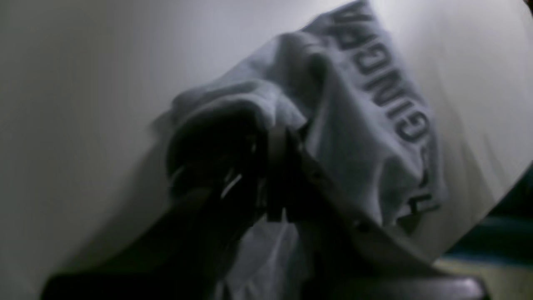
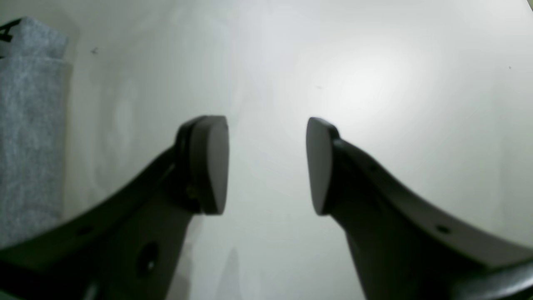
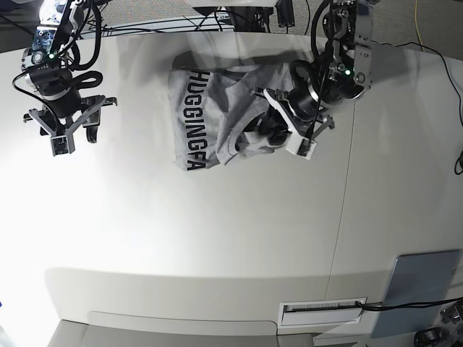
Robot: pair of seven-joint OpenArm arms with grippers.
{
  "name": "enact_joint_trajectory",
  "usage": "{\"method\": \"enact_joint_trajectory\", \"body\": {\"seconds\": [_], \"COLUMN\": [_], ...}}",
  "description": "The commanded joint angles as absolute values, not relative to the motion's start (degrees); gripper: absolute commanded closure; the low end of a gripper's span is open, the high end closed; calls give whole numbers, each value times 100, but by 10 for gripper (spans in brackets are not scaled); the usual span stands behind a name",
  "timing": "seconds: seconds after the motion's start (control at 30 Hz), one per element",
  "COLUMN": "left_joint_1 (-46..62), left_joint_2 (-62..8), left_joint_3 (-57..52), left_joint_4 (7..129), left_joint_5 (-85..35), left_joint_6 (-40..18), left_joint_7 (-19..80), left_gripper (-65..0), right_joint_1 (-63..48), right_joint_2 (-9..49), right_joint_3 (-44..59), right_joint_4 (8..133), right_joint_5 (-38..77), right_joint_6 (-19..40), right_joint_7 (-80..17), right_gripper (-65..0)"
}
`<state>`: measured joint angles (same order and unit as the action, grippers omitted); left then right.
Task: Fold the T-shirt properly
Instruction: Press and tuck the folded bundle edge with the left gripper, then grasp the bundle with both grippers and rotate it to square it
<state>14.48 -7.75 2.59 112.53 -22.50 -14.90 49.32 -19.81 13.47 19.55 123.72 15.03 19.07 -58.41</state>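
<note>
Soft cloth, hard plastic, pale smooth bench

The T-shirt [image 3: 217, 119] shows as matt heather-grey knit cloth, faintly fuzzy up close, its black lettering flat and dull. The bench [image 3: 181, 238] is smooth off-white with a soft sheen under the light. The right tool [image 2: 267, 166] carries dark, matt plastic-looking fingers [image 2: 208, 164] with smooth grey pads; the left tool [image 1: 275, 175] looks equally dark and dull against the cloth.

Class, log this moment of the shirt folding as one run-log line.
left gripper: shut on T-shirt | right gripper: open, off shirt | shirt: bunched, unfolded
</note>
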Motion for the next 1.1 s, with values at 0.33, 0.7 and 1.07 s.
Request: {"method": "enact_joint_trajectory", "body": {"seconds": [0.33, 0.7, 1.07], "left_joint_1": [438, 305, 1415], "left_joint_2": [-1087, -1452, -1584], "left_joint_3": [246, 30, -517], "left_joint_4": [10447, 10514, 11214], "left_joint_5": [10, -231, -4119], "left_joint_6": [-943, -1002, -3293], "left_joint_7": [4499, 4515, 5275], "left_gripper": [0, -303, 0], "right_joint_1": [-1953, -1953, -1549], "right_joint_2": [1431, 1431, 1428], "right_joint_3": [1984, 1984, 1457], "right_joint_4": [12477, 12477, 12436], "right_joint_5": [1535, 1538, 1920], "right_joint_6": [1946, 1992, 2034], "right_joint_7": [-5719, -5714, -5478], "right_gripper": [-296, -296, -78]}}
